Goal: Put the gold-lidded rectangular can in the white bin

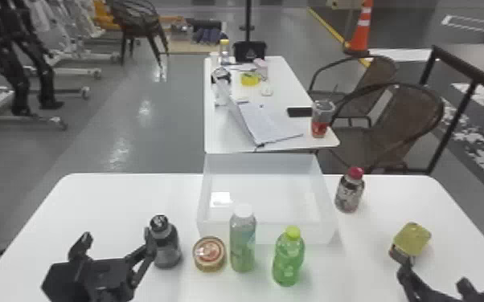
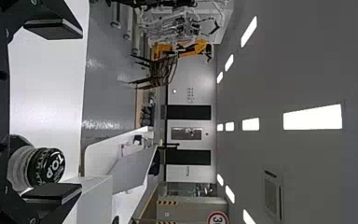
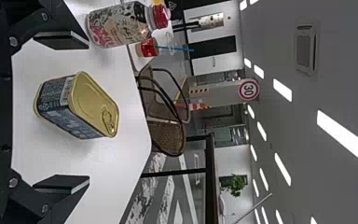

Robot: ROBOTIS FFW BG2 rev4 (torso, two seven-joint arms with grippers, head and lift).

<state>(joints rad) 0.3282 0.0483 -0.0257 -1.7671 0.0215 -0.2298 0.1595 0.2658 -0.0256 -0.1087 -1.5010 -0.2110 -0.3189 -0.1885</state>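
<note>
Left gripper (image 1: pixel 117 237): jaws wide open, gripping nothing, near the dark bottle (image 1: pixel 167 249), whose black cap bears pale lettering. Next, a round tin (image 1: pixel 209 254) with a printed lid stands before the white bin (image 1: pixel 264 233), followed by two green bottles (image 1: pixel 242 245) (image 1: pixel 288 259). The red-capped bottle (image 1: pixel 349 192) carries a patterned label. Farther right, the gold-lidded rectangular can (image 3: pixel 77 107) stands on the table (image 3: pixel 107 158), dark-sided with pale print. Right gripper (image 1: pixel 434 275): jaws wide open, gripping nothing, near the can.
</note>
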